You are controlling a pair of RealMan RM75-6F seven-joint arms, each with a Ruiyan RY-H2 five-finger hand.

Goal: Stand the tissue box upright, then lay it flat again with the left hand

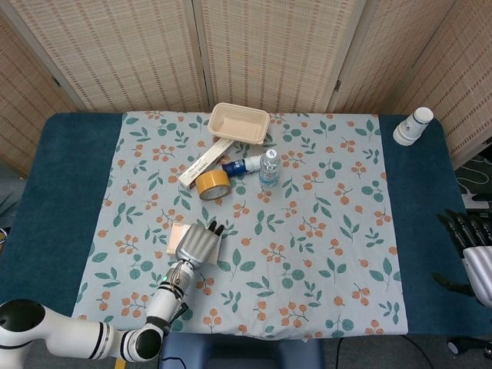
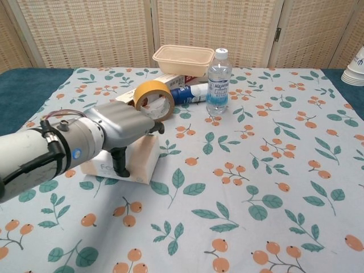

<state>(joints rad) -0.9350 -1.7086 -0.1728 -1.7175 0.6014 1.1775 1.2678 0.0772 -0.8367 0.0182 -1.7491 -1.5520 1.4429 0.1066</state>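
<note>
The tissue box (image 2: pixel 143 162), pale peach with grey lettering, lies flat on the floral cloth, left of centre; in the head view only its corner (image 1: pixel 177 235) shows beside my hand. My left hand (image 2: pixel 122 128) lies over the top of the box, its thumb (image 2: pixel 120 163) hanging down the near side face and its fingers reaching over the far edge. The same left hand (image 1: pixel 198 244) covers most of the box in the head view. My right hand (image 1: pixel 475 250) hangs off the table's right edge, fingers apart, holding nothing.
A roll of yellow tape (image 2: pixel 154 99) leans just behind the box. Further back stand a water bottle (image 2: pixel 218 81), a lying blue bottle (image 2: pixel 190 92), a flat carton (image 1: pixel 204 161) and a beige tray (image 2: pixel 183 60). Stacked paper cups (image 1: pixel 413 125) sit far right.
</note>
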